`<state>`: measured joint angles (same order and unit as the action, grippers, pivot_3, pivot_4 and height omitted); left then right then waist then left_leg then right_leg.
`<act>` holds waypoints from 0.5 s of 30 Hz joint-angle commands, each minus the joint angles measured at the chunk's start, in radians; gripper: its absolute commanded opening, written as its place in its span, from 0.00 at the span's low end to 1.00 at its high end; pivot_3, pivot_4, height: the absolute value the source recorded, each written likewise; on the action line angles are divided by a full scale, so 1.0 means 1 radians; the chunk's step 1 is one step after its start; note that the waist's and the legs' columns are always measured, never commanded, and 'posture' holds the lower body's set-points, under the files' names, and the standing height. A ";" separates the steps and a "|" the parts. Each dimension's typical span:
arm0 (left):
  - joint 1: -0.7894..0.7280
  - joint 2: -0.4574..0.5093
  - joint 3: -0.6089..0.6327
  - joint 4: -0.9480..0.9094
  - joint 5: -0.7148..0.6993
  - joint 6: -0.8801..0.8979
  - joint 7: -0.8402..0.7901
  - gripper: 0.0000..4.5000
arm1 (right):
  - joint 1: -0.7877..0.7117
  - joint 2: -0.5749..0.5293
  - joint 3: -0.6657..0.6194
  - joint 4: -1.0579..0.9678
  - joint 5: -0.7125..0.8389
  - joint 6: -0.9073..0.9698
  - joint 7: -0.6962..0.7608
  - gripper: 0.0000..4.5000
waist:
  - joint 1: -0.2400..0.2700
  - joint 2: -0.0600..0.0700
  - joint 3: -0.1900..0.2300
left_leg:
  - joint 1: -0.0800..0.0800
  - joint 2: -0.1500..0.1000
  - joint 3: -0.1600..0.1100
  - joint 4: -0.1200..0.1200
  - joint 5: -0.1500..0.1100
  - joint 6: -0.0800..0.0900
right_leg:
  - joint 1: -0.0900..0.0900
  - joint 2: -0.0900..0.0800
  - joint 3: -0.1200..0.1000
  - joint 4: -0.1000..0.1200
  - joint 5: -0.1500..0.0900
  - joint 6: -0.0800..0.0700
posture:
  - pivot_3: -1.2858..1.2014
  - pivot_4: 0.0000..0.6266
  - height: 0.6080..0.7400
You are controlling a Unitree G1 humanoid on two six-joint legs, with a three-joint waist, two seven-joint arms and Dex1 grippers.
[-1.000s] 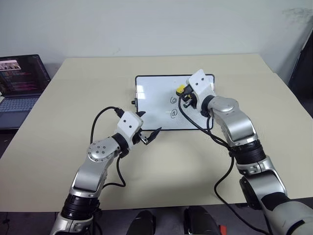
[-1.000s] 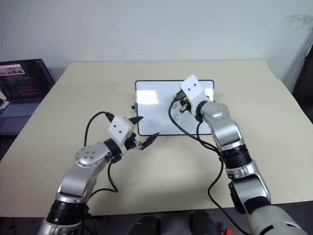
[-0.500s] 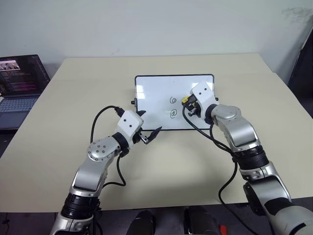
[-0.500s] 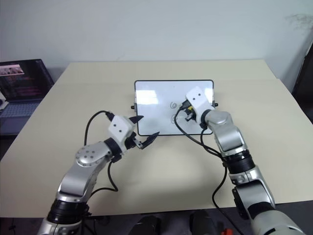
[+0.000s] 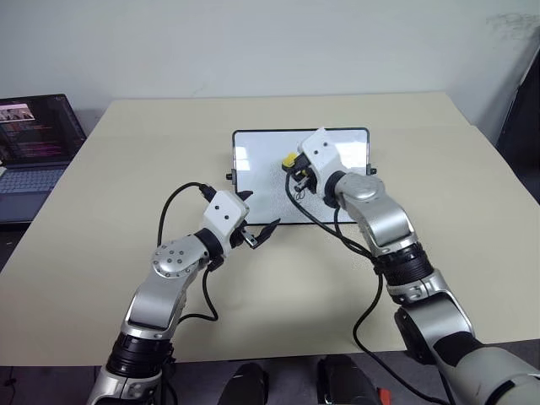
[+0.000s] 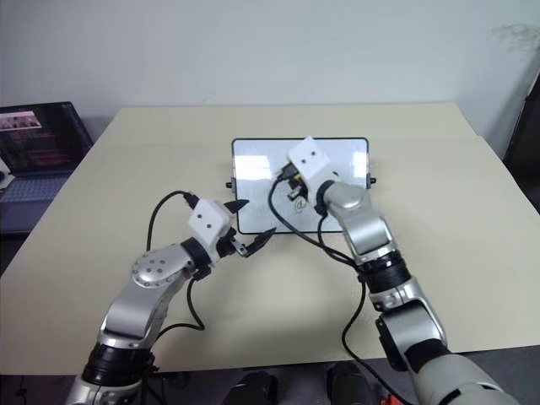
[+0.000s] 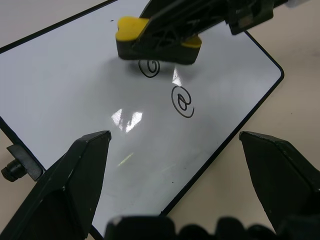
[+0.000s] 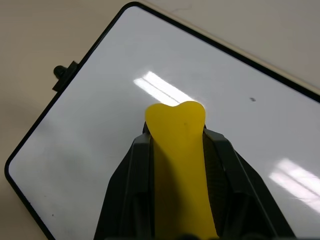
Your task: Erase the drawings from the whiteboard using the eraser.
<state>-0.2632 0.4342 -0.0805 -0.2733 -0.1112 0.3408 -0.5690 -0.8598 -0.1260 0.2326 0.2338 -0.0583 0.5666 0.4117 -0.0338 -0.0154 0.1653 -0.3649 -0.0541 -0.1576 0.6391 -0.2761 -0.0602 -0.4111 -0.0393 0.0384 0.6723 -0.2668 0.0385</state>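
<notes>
Eraser [image 7: 159, 44] pinched in the right gripper [image 5: 297, 173] over the middle of the whiteboard [image 5: 257, 181].

The yellow block, dark underneath, sits squeezed between the two black fingers [image 8: 125, 190], its long axis running along them, its rounded end pointing out past their tips across the glossy white surface. Directly beneath it lies a spiral circle [image 7: 149, 68], partly covered; beside that, an @-like swirl [image 7: 182, 101] is the only readable mark. The board lies flat on a beige table [image 5: 101, 236], its long side running left to right. The left gripper [image 5: 256, 229] hovers at the board's near edge, claws spread wide, holding nothing. A laptop [image 5: 34, 156] with a lit screen, its text too small to read, stands off the table's left side.
</notes>
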 commanded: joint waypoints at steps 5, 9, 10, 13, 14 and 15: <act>0.003 0.005 0.012 -0.069 -0.002 0.005 0.020 1.00 | -0.074 0.015 0.061 0.199 -0.066 -0.181 -0.001 0.22 | -0.002 0.000 0.000 | 0.000 0.000 0.000 0.000 0.000 0.000 | 0.000 0.000 0.000 0.000 0.000 0.000 | 0.52 0.24 1.00; 0.006 0.004 0.013 -0.084 -0.001 0.016 0.029 1.00 | -0.097 0.003 0.068 0.293 -0.092 -0.249 -0.008 0.22 | -0.002 0.000 0.000 | 0.001 0.000 0.000 0.000 0.000 0.000 | 0.000 0.000 0.000 0.002 0.000 0.000 | 0.52 0.24 1.00; 0.008 0.003 0.013 -0.088 -0.001 0.019 0.030 1.00 | -0.099 0.001 0.066 0.306 -0.096 -0.259 -0.009 0.22 | -0.002 0.000 0.000 | 0.001 0.000 0.000 0.000 0.000 0.000 | 0.000 0.001 0.000 0.002 0.000 0.000 | 0.52 0.24 1.00; 0.011 0.001 0.015 -0.093 -0.002 0.027 0.036 1.00 | -0.105 -0.019 0.050 0.342 -0.102 -0.284 -0.004 0.22 | -0.002 0.000 0.000 | 0.002 0.000 0.001 0.001 0.000 0.000 | 0.001 0.001 0.000 0.004 0.000 0.000 | 0.52 0.24 1.00; 0.011 0.001 0.015 -0.093 -0.003 0.027 0.038 1.00 | -0.105 -0.024 0.049 0.348 -0.103 -0.289 -0.003 0.22 | -0.002 0.000 0.000 | 0.002 0.000 0.000 0.002 0.000 0.000 | 0.001 0.001 0.000 0.004 0.000 0.000 | 0.52 0.24 1.00; 0.012 0.002 0.015 -0.093 -0.004 0.027 0.039 1.00 | -0.104 -0.028 0.048 0.349 -0.103 -0.292 -0.002 0.22 | -0.002 0.000 0.000 | 0.002 0.000 0.000 0.002 0.000 0.000 | 0.001 0.001 0.000 0.004 0.000 0.000 | 0.52 0.24 1.00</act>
<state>-0.2482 0.4346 -0.0796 -0.3167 -0.1112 0.3708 -0.5364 -0.9554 -0.1305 0.2995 0.5611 -0.1388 0.2705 0.4151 -0.0354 -0.0154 0.1653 -0.3627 -0.0544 -0.1573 0.6416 -0.2761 -0.0599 -0.4095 -0.0381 0.0382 0.6768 -0.2666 0.0383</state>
